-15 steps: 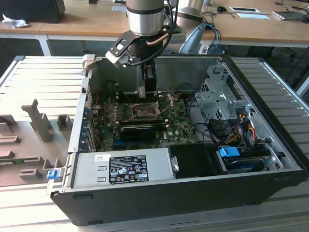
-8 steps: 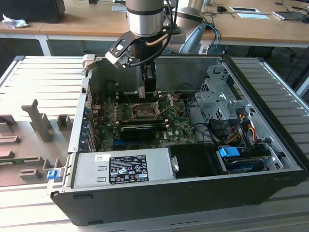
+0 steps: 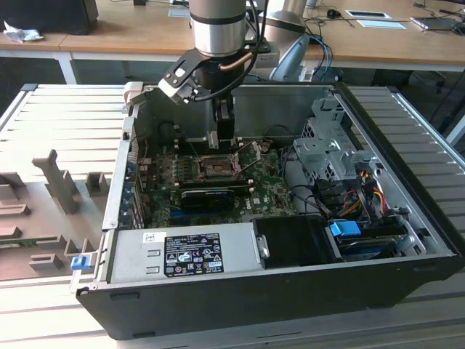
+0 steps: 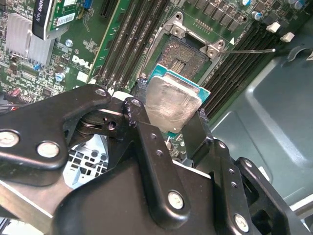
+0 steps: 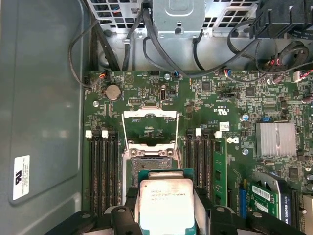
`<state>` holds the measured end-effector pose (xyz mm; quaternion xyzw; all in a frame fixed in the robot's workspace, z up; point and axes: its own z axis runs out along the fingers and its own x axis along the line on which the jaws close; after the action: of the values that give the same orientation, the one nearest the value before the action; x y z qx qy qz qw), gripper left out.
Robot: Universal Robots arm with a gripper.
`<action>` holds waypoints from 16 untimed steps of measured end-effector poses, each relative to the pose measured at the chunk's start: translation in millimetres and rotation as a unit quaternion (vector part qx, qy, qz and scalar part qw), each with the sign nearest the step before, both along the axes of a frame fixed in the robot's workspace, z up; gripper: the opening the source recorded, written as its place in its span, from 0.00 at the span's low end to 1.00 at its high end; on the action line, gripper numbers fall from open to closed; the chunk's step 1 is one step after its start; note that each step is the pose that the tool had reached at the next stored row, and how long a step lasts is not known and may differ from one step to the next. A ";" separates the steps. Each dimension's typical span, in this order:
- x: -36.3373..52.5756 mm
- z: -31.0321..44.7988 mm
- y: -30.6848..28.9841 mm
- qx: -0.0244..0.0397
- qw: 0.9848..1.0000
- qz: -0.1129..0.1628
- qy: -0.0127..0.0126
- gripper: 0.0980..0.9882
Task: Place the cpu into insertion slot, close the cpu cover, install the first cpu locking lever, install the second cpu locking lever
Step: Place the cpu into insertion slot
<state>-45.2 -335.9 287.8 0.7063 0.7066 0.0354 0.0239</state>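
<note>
In the upper middle of the exterior view, the arm's black two-fingered gripper (image 3: 221, 137) is seen inside the open black desktop computer case (image 3: 290, 298), just above the green motherboard (image 3: 272, 198).

In the second wrist view, the cpu (image 4: 173, 105), a small thin square chip with a flat silver-grey metal top on a green base, is pinched between the fingers by two opposite edges. The metal top is turned toward the wrist and the underside toward the board. This hold seems chosen so that the chip can be set down flat with nothing trapped beneath it.

The insertion slot (image 4: 188, 56), a small square socket with a dark centre and a silver metal rim, lies just beyond the chip. The chip is judged to be held close over the slot's near edge and not yet seated.

In the first wrist view, the cpu cover (image 5: 149, 113), a thin silver metal frame plate with a square window, is seen swung up on its hinge, so the slot is left uncovered. A thin silver wire lever (image 4: 249, 50) sticks out beside the slot, apparently released. The placing step is therefore judged to be under way, with the cover and both levers not yet dealt with.
</note>
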 end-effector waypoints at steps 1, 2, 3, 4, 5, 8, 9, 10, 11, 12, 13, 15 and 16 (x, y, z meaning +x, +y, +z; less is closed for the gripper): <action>0.0 -0.1 0.0 0.000 1.000 0.000 0.000 0.49; 0.0 -0.3 0.0 0.000 1.000 0.000 0.000 0.49; 0.0 -0.5 0.0 0.000 1.000 0.000 0.000 0.49; 0.0 -0.9 0.0 0.000 1.000 0.000 0.000 0.49; -0.1 -1.8 0.5 0.000 1.000 -0.001 0.000 0.49; -0.1 -10.9 2.2 0.000 1.000 -0.006 0.000 0.49; -0.1 -12.0 2.2 0.000 1.000 -0.006 0.000 0.49; -0.1 -12.9 2.2 0.000 1.000 -0.006 0.000 0.49; -0.1 -13.4 2.2 0.000 1.000 -0.006 0.000 0.49; -0.1 -14.3 2.2 0.000 1.000 -0.006 0.000 0.49; -0.1 -15.2 2.2 0.000 1.000 -0.006 0.000 0.49; -0.1 -15.9 2.1 0.000 1.000 -0.006 0.000 0.49; -0.1 -16.2 2.2 0.000 1.000 -0.006 0.000 0.49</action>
<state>-45.3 -333.8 271.5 0.7109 0.7020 0.0353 0.0242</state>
